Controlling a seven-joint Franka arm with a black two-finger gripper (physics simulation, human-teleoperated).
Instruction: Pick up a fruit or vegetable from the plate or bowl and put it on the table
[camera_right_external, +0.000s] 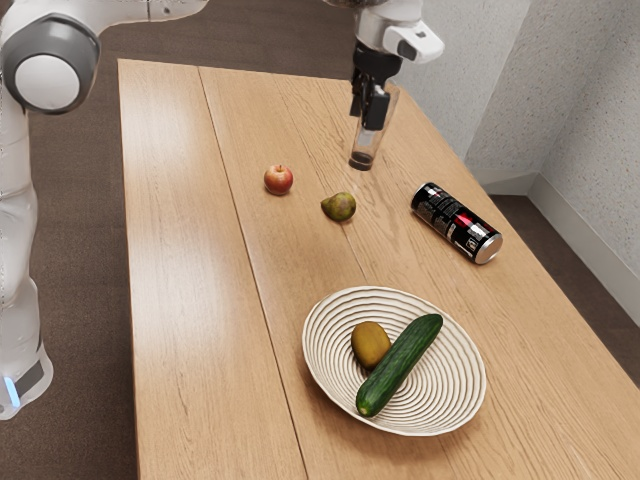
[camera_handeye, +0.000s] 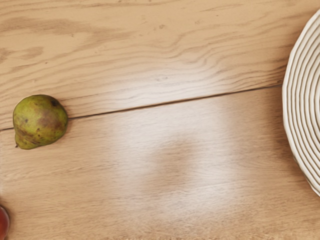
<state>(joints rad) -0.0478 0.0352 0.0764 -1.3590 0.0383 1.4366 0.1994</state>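
Green and long, the cucumber (camera_right_external: 400, 365) lies aslant in the bowl (camera_right_external: 455, 375), right by the brown fruit (camera_right_external: 370, 343); either one suits the task. The gripper (camera_right_external: 367, 119), holding the glass, is above the table (camera_right_external: 180, 300), away from the bowl. It would do well to set the glass down on the table first, then travel over the cucumber, turn until the fingers straddle its narrow width near the middle, descend straight without catching the rim, and lift high before heading for bare wood. By count: one cucumber, one brown fruit, one bowl, one pear (camera_handeye: 40, 121), one apple (camera_right_external: 279, 180), one can (camera_right_external: 455, 222), one glass (camera_right_external: 361, 160).
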